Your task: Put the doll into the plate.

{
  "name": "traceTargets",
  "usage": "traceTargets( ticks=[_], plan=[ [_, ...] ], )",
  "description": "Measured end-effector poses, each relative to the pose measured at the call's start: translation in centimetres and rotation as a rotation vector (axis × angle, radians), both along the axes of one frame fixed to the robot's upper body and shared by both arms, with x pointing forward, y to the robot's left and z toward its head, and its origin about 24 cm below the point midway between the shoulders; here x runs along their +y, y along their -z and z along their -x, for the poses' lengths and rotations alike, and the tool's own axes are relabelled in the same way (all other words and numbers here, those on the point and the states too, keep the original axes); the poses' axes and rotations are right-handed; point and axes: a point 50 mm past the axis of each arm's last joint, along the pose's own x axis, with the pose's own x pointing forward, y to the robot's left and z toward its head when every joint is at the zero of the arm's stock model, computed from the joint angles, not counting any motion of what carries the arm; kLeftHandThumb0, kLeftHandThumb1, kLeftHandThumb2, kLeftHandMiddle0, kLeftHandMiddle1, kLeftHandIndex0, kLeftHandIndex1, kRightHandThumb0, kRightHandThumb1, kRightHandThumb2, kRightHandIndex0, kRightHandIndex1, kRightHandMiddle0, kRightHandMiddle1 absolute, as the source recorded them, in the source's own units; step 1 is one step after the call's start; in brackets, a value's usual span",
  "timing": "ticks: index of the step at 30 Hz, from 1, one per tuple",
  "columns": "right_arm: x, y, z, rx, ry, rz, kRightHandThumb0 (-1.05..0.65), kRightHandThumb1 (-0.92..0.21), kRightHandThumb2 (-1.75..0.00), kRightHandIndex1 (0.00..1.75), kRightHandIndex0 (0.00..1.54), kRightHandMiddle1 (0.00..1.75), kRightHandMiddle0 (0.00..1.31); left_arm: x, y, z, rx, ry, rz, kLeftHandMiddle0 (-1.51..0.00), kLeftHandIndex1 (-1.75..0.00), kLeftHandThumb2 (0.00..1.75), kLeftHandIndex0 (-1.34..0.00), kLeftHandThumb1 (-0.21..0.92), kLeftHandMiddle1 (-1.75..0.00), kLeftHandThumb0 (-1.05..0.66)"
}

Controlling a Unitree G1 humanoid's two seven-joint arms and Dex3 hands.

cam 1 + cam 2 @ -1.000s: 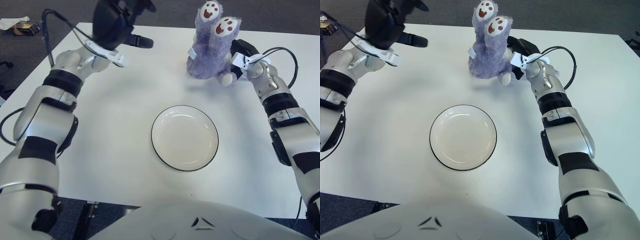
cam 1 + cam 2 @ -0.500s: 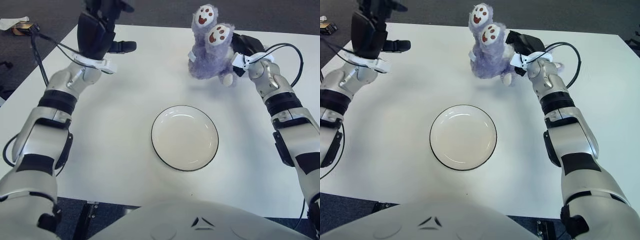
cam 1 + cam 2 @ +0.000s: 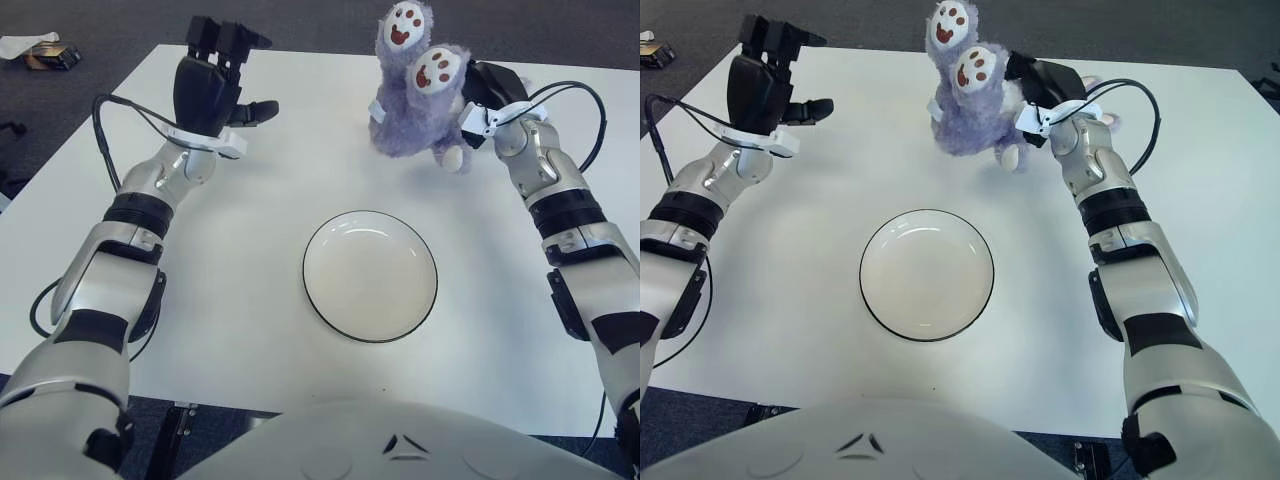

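Note:
A fuzzy purple doll (image 3: 415, 100) with two white-soled feet pointing up is at the far side of the white table, just off its surface. My right hand (image 3: 484, 88) is shut on the doll's right side. A white plate (image 3: 370, 275) with a dark rim lies empty at the table's middle, well in front of the doll. My left hand (image 3: 213, 80) hovers over the far left of the table with fingers spread and nothing in them.
The white table (image 3: 230, 260) spans the view, and dark carpet lies beyond its edges. A small brown item and white paper (image 3: 40, 50) lie on the floor at the far left. Cables loop from both wrists.
My right hand has lifted the doll slightly. My left hand has dropped lower and come nearer over the table's far left.

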Motion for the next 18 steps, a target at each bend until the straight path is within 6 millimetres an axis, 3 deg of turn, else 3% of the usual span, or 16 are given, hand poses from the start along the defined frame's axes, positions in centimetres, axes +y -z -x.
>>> traceTargets(
  ticks=[8,18],
  plan=[
    [0.8,-0.7,1.3,-0.022,-0.092,-0.010,0.00,0.01,-1.68,1.70,0.86,1.75,0.64,-0.5,2.0,-0.2,0.103,0.006,0.018,-0.20,-1.07,0.68,0.00,0.92,-1.13,-0.72],
    [1.9,-2.2,2.7,-0.052,-0.218,-0.019,0.00,0.04,-1.71,1.69,0.89,1.75,0.66,-2.1,3.1,-0.3,0.214,0.100,0.093,-0.18,-1.28,0.65,0.00,0.92,-1.23,-0.70]
  ],
)
